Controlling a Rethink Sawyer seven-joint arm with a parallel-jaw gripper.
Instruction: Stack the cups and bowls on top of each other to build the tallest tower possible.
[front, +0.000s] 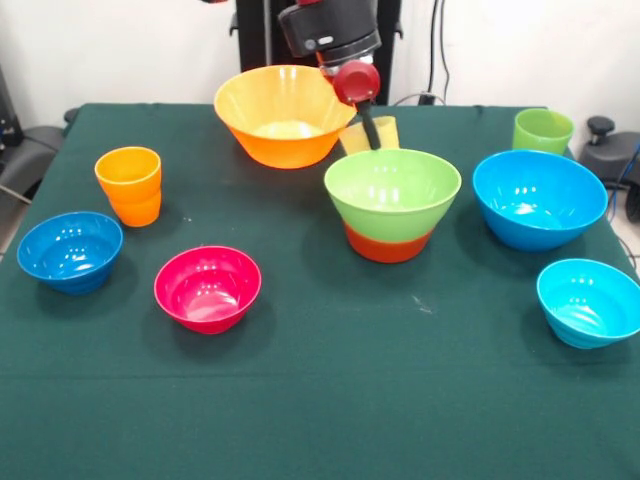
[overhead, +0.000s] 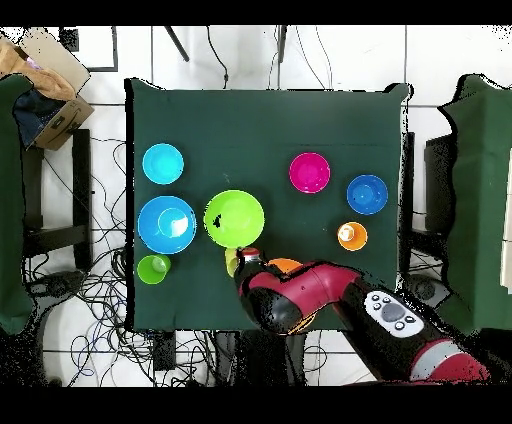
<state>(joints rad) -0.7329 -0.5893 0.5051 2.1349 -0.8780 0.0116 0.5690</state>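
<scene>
My gripper (front: 371, 138) comes down at the back of the table, just behind the light green bowl (front: 392, 192). It is shut on the pale yellow cup (front: 385, 133), with one black finger across the cup's front. The cup's base is hidden behind the green bowl. The green bowl sits nested on the orange-red bowl (front: 388, 245), forming a low tower. In the overhead view the gripper (overhead: 241, 258) and yellow cup (overhead: 232, 263) are beside the green bowl (overhead: 234, 218). The orange cup (front: 130, 185) and the light green cup (front: 543, 130) stand apart.
The big yellow-orange bowl (front: 283, 115) stands at the back beside the gripper. The big blue bowl (front: 540, 198) and small cyan bowl (front: 590, 300) are on the right. The magenta bowl (front: 208, 288) and small dark blue bowl (front: 70, 250) are on the left.
</scene>
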